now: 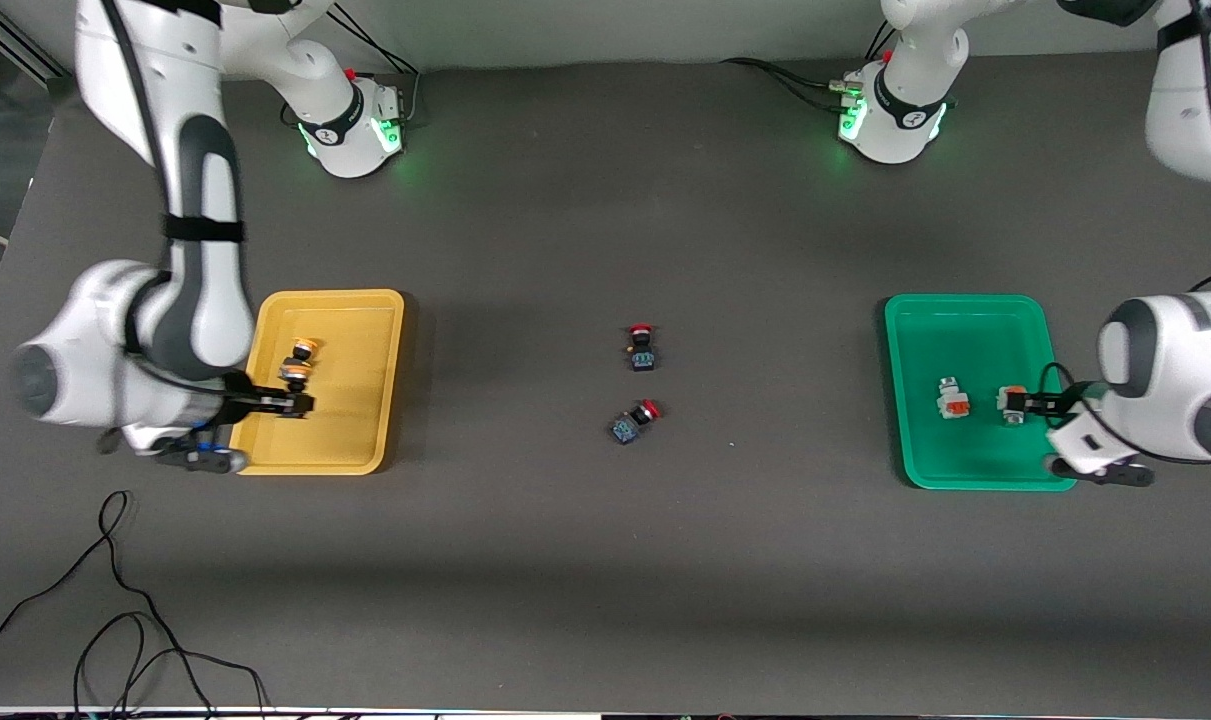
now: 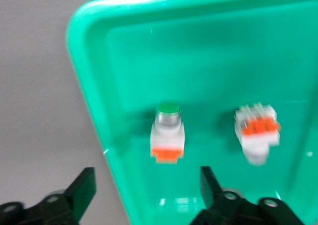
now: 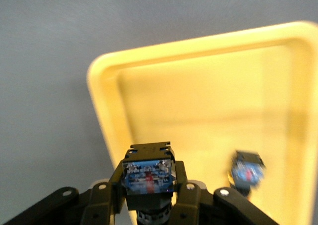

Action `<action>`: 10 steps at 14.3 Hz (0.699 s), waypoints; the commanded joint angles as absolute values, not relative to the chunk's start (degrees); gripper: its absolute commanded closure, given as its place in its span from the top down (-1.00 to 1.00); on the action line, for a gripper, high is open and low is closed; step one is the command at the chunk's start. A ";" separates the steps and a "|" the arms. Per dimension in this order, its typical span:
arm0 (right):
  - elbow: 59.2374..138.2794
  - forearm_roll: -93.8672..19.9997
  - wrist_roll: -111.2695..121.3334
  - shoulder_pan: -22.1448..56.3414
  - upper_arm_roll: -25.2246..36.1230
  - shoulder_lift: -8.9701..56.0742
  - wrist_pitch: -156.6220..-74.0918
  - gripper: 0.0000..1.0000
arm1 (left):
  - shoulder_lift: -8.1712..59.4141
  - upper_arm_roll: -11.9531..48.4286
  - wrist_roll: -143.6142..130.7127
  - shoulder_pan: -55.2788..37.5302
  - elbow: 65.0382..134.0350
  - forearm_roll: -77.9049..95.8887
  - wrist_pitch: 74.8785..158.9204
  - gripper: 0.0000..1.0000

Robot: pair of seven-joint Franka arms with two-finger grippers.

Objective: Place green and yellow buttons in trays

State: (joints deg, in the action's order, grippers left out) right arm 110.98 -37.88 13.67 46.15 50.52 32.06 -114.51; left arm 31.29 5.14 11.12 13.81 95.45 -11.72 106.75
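The yellow tray [image 1: 355, 440] lies toward the right arm's end of the table. One yellow button [image 1: 305, 349] lies in it, and it also shows in the right wrist view [image 3: 247, 173]. My right gripper [image 1: 293, 390] is over this tray [image 3: 208, 101], shut on a second yellow button [image 3: 149, 178] whose black-blue body faces the wrist camera. The green tray [image 1: 965, 320] lies toward the left arm's end and holds two green buttons [image 1: 953, 398] [image 1: 1012, 405]. My left gripper [image 2: 146, 187] is open and empty over the tray's rim [image 2: 94, 101], close to the green-capped button [image 2: 168, 133]. The other [image 2: 257, 130] lies beside it.
Two red-capped buttons [image 1: 642, 348] [image 1: 635, 422] with black-blue bodies lie on the dark table between the trays. Loose black cables [image 1: 115, 600] trail near the front edge at the right arm's end.
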 commanded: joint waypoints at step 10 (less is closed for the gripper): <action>116.55 -42.89 16.00 49.22 49.04 31.91 -121.99 1.00 | 7.58 5.71 18.37 13.89 87.09 -2.20 79.71 1.00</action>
